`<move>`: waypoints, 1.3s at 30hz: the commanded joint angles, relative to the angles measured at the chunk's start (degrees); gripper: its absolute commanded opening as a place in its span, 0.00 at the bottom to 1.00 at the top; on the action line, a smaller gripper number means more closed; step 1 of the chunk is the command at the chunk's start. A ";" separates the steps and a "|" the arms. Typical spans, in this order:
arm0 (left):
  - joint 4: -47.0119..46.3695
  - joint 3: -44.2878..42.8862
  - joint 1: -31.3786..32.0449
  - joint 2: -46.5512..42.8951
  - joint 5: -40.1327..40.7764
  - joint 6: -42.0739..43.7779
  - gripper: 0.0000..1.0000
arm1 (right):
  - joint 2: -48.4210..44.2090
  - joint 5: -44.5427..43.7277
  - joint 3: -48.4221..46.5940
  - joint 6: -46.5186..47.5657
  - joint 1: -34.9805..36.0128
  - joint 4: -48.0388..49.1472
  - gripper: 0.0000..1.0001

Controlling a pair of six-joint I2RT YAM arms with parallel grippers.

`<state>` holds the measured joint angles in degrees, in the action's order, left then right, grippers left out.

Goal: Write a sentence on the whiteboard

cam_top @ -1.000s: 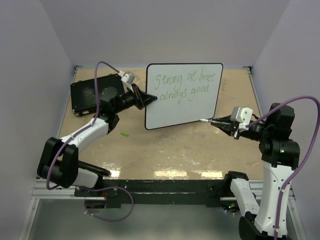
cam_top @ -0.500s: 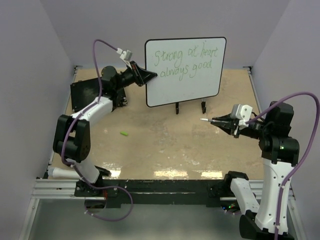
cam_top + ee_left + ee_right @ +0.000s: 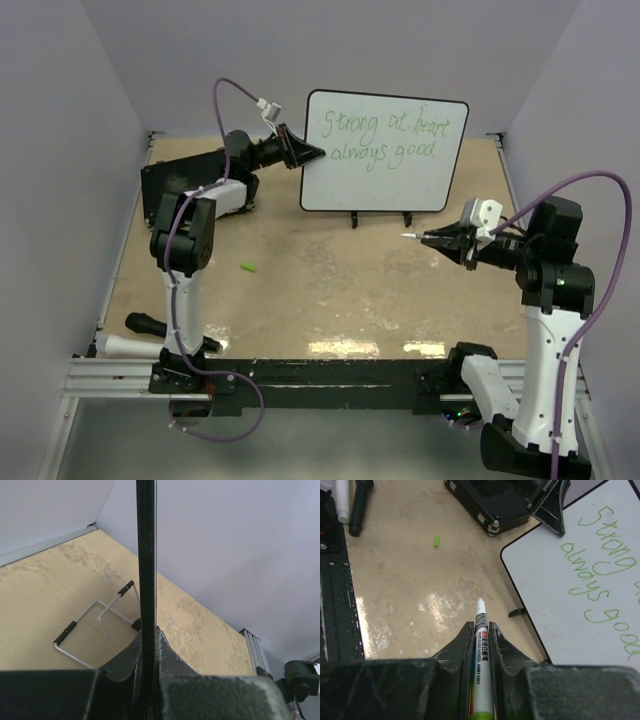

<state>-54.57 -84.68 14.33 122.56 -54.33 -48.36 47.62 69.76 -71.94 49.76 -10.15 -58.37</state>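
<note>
The whiteboard (image 3: pixel 385 185), edge-clamped by the left claw (image 3: pixel 318 152), should be held level, with the marker (image 3: pixel 482 660) gripped clear by the right claw (image 3: pixel 435 241).

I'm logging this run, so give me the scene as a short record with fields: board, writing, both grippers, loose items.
whiteboard: upright, over wire stand
sentence: green, two lines, "Strong at heart always good"
left gripper: shut on whiteboard's left edge
right gripper: shut on marker, tip clear of board
loose: green cap on table; black case back left
</note>
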 commanded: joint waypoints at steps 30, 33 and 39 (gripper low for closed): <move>-34.82 1.89 -5.89 15.78 -7.02 -1.57 0.10 | 2.04 -2.43 3.30 -5.37 -0.22 5.99 0.00; -35.08 3.30 -5.98 15.51 -6.50 -0.51 0.17 | 1.87 -2.43 3.30 -5.37 -0.22 5.81 0.00; -35.52 5.05 -5.98 14.73 -5.44 0.81 0.32 | 1.51 -2.52 3.39 -5.46 -0.22 5.90 0.00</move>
<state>-72.79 -80.62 8.51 139.28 -57.08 -54.70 49.69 67.00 -68.51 45.04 -10.15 -53.91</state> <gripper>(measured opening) 0.290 0.146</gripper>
